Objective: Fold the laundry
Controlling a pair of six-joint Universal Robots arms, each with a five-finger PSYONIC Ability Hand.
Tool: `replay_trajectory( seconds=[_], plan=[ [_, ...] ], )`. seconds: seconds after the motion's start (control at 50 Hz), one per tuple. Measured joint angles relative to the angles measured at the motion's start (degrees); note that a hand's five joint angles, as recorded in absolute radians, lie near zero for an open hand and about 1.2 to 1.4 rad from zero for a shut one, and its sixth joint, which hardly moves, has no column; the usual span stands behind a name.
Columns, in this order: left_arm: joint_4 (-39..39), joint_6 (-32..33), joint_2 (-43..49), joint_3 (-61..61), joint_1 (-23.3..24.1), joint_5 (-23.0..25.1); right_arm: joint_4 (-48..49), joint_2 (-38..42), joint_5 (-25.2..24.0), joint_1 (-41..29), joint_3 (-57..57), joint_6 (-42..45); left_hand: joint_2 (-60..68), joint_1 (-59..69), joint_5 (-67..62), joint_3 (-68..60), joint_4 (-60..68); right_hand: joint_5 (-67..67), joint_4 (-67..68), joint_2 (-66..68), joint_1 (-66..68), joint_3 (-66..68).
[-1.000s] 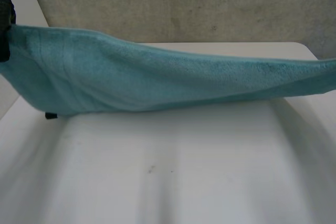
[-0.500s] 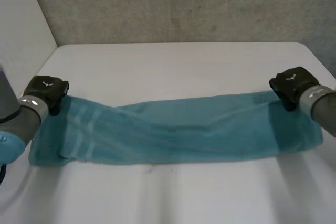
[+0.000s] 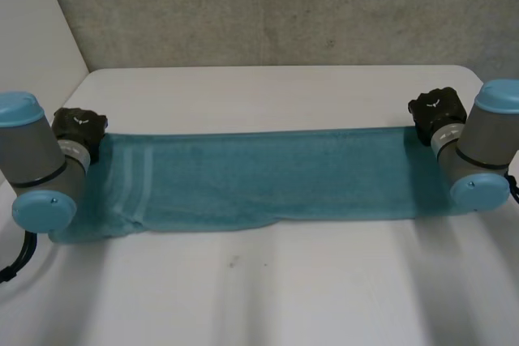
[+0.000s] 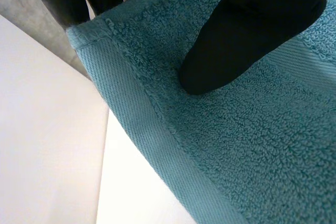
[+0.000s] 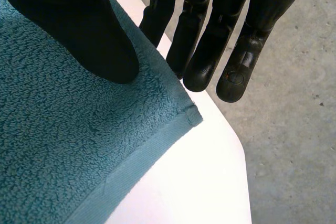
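Teal towel (image 3: 259, 180) is down now, stretched flat in a long strip across the bench (image 3: 268, 297) after hanging in the air a second ago. Left hand (image 3: 79, 124) and right hand (image 3: 436, 109) each pinch a far corner, thumb on top. The fold looks laid, and letting go seems next.

Teal terry towel (image 3: 259, 176), spread flat as a long narrow band across the white table (image 3: 268, 289), paler woven stripes near its left end, flat-woven hem at the corners, near edge slightly rumpled leftward.
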State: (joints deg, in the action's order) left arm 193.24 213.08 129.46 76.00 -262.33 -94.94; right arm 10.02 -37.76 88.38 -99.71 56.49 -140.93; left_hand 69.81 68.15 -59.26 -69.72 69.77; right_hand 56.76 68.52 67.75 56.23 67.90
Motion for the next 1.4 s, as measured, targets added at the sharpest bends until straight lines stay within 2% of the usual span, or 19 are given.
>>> replay_trajectory(
  seconds=[0.24,0.3,0.32,0.36,0.38,0.42,0.46,0.48,0.64,0.72,0.82,0.98,1.06,1.14,1.22,1.4],
  plan=[
    [-0.4,2.2,-0.4,1.7,0.8,-0.8,0.4,4.0,-0.4,-0.8,-4.1,0.0,0.0,0.3,-0.2,0.0,0.0,0.0,0.0,0.0,0.0,0.0],
    [-0.4,2.3,-0.5,2.0,1.6,-0.8,0.4,4.3,0.0,-1.1,-4.5,-0.1,-0.2,0.2,-0.2,0.0,0.0,-16.6,-17.8,-17.8,-15.3,-17.6],
    [-0.5,2.3,-0.7,2.1,2.0,-0.8,0.3,4.3,0.2,-1.2,-4.6,-0.2,-7.5,-6.6,6.9,7.4,-7.4,-28.2,-29.8,-31.1,-26.7,-29.6],
    [-0.5,2.3,-1.1,2.3,2.4,-0.8,0.3,4.1,0.5,-1.3,-4.6,-0.4,-10.9,-9.9,9.5,10.0,-10.0,-28.2,-29.8,-31.1,-26.7,-29.6],
    [-0.5,2.3,-1.6,2.5,2.8,-0.8,0.3,3.9,0.9,-1.3,-4.5,-0.5,-21.5,-20.3,20.9,21.4,-21.5,-50.1,-52.5,-52.1,-43.2,-52.1],
    [-0.5,2.4,-2.5,2.9,3.1,-0.8,0.3,3.3,1.4,-1.3,-4.4,-0.7,-27.1,-25.2,26.0,26.9,-26.5,-52.4,-55.1,-54.8,-44.2,-55.2],
    [-0.5,2.5,-3.7,3.4,3.5,-1.0,0.2,2.0,1.9,-1.2,-3.9,-1.2,-31.4,-29.8,30.2,31.2,-30.7,-52.6,-55.1,-55.2,-44.3,-55.6],
    [-0.5,2.6,-4.6,3.8,3.6,-1.2,0.2,0.6,2.2,-1.0,-3.4,-1.6,-39.2,-37.8,38.5,39.1,-39.2,-52.6,-55.1,-55.2,-44.3,-55.6],
    [-0.5,3.0,-12.1,7.9,3.9,-3.7,-0.8,-12.9,2.0,0.1,4.9,-6.3,-50.7,-48.7,50.2,50.6,-50.6,-52.6,-55.1,-55.2,-44.3,-55.6],
    [-0.2,2.9,-16.2,11.1,3.8,-4.2,-3.7,-20.2,-0.9,2.3,12.2,-7.7,-52.0,-50.1,51.5,51.8,-52.0,-52.6,-55.1,-55.2,-44.3,-55.6],
    [0.8,2.4,-20.7,16.4,3.9,-4.1,-9.9,-26.8,-6.8,6.5,22.0,-8.0,-52.6,-50.6,52.1,52.5,-52.6,-52.6,-55.0,-55.0,-44.2,-55.3],
    [2.9,1.9,-22.8,21.4,4.6,-3.9,-13.2,-29.0,-14.4,12.0,31.3,-7.6,-52.9,-50.7,52.5,52.8,-52.9,-45.1,-46.5,-46.1,-37.4,-45.8],
    [3.9,0.4,-23.2,22.9,4.8,-3.9,-11.9,-28.4,-19.2,15.0,34.9,-7.3,-53.5,-51.4,53.1,53.3,-53.5,-41.9,-42.8,-42.6,-34.2,-42.3],
    [4.1,-2.0,-23.3,23.1,4.8,-3.8,-9.5,-27.0,-21.5,16.5,36.5,-7.2,-53.7,-51.8,53.3,53.6,-53.7,-38.5,-39.0,-38.5,-31.1,-38.6],
    [4.1,-4.5,-23.4,23.1,4.8,-3.7,-6.3,-25.0,-22.3,17.4,37.6,-7.2,-54.0,-51.9,53.6,53.8,-54.0,-33.6,-34.0,-32.8,-26.6,-33.2],
    [4.0,-5.4,-23.5,23.1,4.9,-3.7,-3.1,-22.3,-21.6,17.6,37.5,-7.1,-54.6,-52.7,54.2,54.5,-54.6,-26.8,-27.0,-26.1,-20.6,-26.2]
  ],
)
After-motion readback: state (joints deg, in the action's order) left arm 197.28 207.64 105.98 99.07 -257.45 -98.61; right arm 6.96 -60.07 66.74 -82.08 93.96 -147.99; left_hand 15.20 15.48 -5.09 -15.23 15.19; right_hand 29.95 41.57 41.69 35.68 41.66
